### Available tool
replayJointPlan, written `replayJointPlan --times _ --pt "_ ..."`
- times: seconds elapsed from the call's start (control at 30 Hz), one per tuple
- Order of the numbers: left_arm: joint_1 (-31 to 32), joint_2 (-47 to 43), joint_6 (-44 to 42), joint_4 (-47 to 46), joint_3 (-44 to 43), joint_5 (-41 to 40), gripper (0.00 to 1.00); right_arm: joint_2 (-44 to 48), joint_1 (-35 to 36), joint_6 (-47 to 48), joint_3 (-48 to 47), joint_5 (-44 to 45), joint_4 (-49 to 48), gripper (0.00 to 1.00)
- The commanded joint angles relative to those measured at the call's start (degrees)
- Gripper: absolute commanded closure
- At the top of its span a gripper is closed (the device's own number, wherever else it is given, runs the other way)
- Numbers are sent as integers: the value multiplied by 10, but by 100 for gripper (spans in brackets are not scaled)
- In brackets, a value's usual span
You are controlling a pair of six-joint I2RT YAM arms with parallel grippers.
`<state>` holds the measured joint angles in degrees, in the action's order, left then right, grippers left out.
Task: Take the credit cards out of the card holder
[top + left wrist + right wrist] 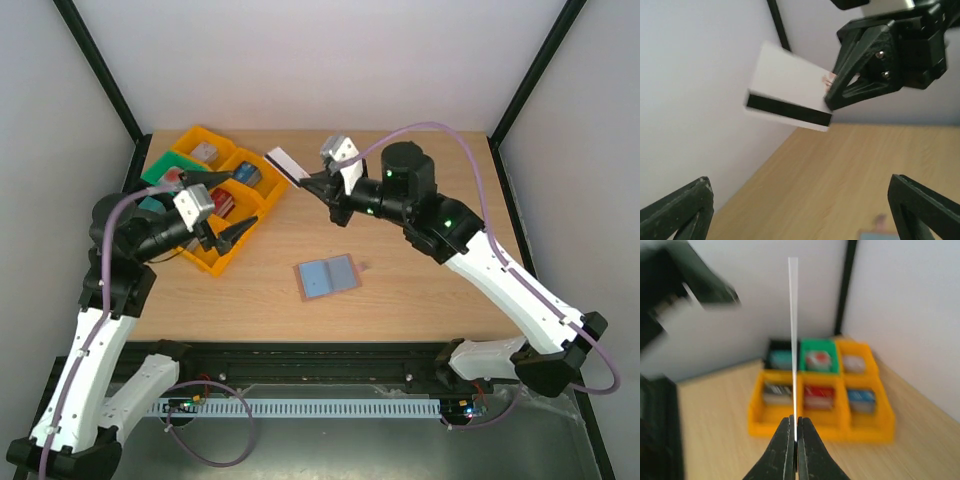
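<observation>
Currently clamping white magstripe card (785, 95) by its edge in right gripper (795, 437), holding left gripper (799, 182) wide open, empty.

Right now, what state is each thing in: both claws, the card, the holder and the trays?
Left claw: open, empty.
Right claw: shut on the white card, which is held in the air.
Card holder: lying flat, untouched.
Trays: compartments filled.
</observation>
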<state>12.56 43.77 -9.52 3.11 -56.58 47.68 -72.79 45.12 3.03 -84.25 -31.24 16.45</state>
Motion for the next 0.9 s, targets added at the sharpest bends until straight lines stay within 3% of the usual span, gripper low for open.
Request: replayJointPlan --times 0.0,0.13,0.2,0.37,0.53,0.63,0.8,0.87 --pt "1 -2 -384 240 -44 -98 8 10 59 215 22 280 205 98" --pt "35 13 -450 305 -73 -112 26 36 145 309 77 451 129 98" --pt "68 16 -463 318 -77 -127 29 36 180 346 90 496 92 98" --pt "129 26 -510 320 -71 -185 36 1 257 405 83 551 59 98" --pt "147 35 -514 298 -70 -212 43 -23 283 414 67 542 54 98" --pt "150 34 -510 285 -68 -226 57 -25 285 415 67 529 46 98" --pt "152 26 -535 299 -56 -226 94 -20 285 409 63 518 33 98" --pt "152 21 -544 289 -45 -243 98 -16 285 407 62 516 29 98"
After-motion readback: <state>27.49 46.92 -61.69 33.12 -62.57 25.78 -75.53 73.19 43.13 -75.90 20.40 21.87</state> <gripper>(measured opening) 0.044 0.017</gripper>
